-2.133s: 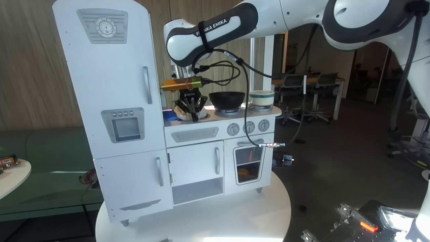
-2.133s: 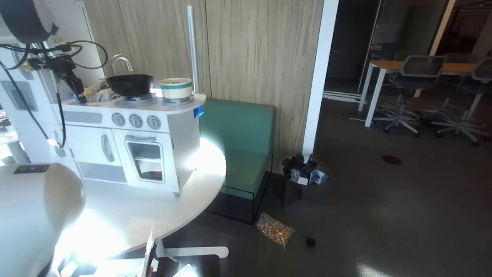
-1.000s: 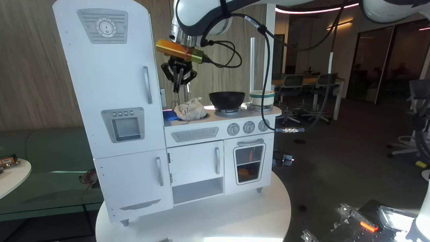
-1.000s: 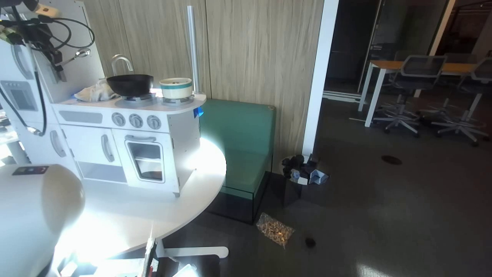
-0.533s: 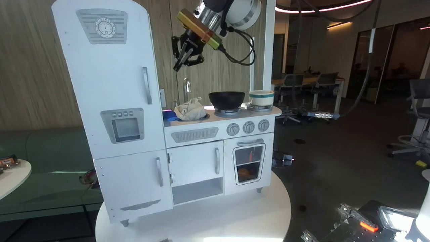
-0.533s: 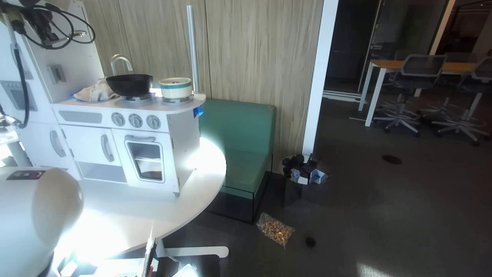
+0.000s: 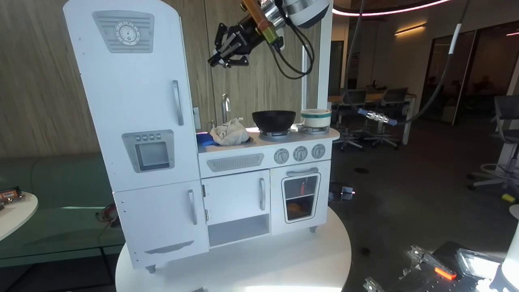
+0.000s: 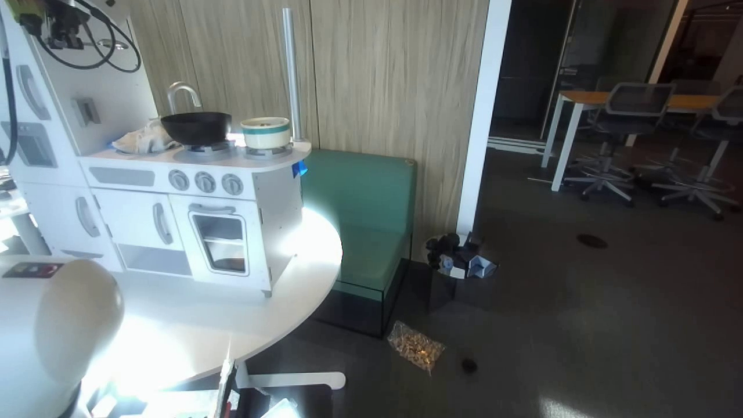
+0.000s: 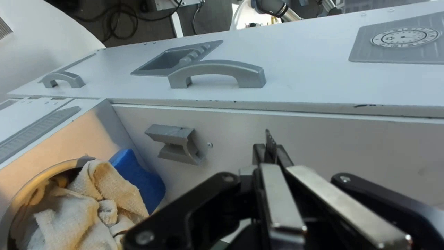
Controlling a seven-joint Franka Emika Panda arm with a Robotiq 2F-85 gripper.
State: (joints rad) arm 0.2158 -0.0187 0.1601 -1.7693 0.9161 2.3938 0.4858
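One spoon point(image 8: 120, 44), long axis crosswise, clamped in my end effector point(image 7: 213, 61); cloth point(image 7: 230, 133) in the sink point(image 9: 37, 180) lies well below.

Round screw heads point(image 9: 145, 238) and silver metal bars point(image 9: 279, 196) mark the black two-fingered gripper point(image 9: 271, 152) — then come a boxy orange-and-green housing point(image 7: 262, 22), looping black cables point(image 8: 10, 98), and a rounded white shell point(image 8: 52, 331) with a dark rectangular label point(image 8: 32, 270).

There's room above the cloth point(image 7: 229, 133), faucet point(image 7: 224, 108) behind.
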